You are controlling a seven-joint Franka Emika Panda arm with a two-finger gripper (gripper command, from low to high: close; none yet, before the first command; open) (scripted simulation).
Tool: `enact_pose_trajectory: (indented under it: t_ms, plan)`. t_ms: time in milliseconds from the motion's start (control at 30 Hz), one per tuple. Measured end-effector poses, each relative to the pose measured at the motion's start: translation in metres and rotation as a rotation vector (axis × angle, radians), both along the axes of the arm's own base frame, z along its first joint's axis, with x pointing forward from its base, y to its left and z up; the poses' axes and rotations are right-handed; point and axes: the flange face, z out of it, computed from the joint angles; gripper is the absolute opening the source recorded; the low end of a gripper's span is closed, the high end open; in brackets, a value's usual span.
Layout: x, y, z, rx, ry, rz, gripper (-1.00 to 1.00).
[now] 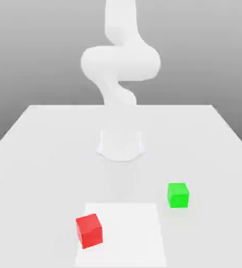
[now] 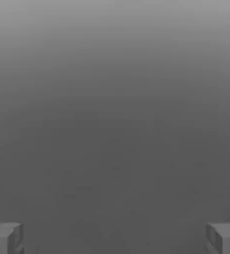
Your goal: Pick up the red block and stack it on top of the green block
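Grey backdrop, pale tabletop [image 1: 206,152]. Red block [image 1: 90,231] sits around 7 o'clock in the exterior view, green block [image 1: 178,196] near 4. Hand [image 2: 115,239] is wide open, holding nothing, so I'm pre-grasp; next I'd line up over red.

In the exterior view, looks down across the table [image 1: 49,157] toward the arm [image 1: 121,63]; in the hand view, looks past the close gripper [image 2: 115,239] into grey background [image 2: 115,119]
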Motion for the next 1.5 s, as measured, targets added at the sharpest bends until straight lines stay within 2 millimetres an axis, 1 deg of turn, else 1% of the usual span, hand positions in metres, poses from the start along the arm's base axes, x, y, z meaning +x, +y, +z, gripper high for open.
enact_pose_trajectory:
  t_ms: [67, 167, 267, 367, 433, 533, 600, 700, 767, 900, 933, 1100, 1133, 1167, 1233, 1333, 1367, 1400, 1433, 1500]
  plan:
    - [0.026, -0.007, -0.041, -0.011, 0.067, 0.034, 0.0]
    - [0.054, -0.017, -0.102, -0.028, 0.162, 0.082, 0.0]
    - [0.074, -0.025, -0.165, -0.045, 0.256, 0.129, 0.0]
    - [0.084, -0.032, -0.229, -0.064, 0.349, 0.175, 0.0]
    - [0.086, -0.037, -0.271, -0.077, 0.41, 0.206, 0.0]
    - [0.081, -0.045, -0.333, -0.099, 0.503, 0.251, 0.0]
    - [0.073, -0.052, -0.373, -0.114, 0.566, 0.278, 0.0]
    - [0.054, -0.061, -0.429, -0.138, 0.66, 0.322, 0.0]
    - [0.046, -0.064, -0.458, -0.149, 0.695, 0.343, 0.0]
    - [0.044, -0.065, -0.505, -0.153, 0.706, 0.35, 0.0]
    - [0.043, -0.065, -0.515, -0.153, 0.707, 0.35, -1.0]
    - [0.043, -0.065, -0.516, -0.152, 0.708, 0.35, -1.0]
    - [0.042, -0.065, -0.521, -0.152, 0.708, 0.35, -1.0]
    - [0.043, -0.065, -0.517, -0.152, 0.708, 0.351, -1.0]
    - [0.044, -0.065, -0.5, -0.153, 0.707, 0.351, -1.0]
    - [0.043, -0.064, -0.468, -0.152, 0.708, 0.35, -1.0]
    - [0.041, -0.058, -0.46, -0.16, 0.706, 0.379, -1.0]
    - [0.038, -0.041, -0.455, -0.186, 0.701, 0.457, -1.0]
    - [0.034, -0.016, -0.45, -0.22, 0.694, 0.559, -1.0]
    - [0.021, 0.027, -0.443, -0.289, 0.674, 0.76, -1.0]
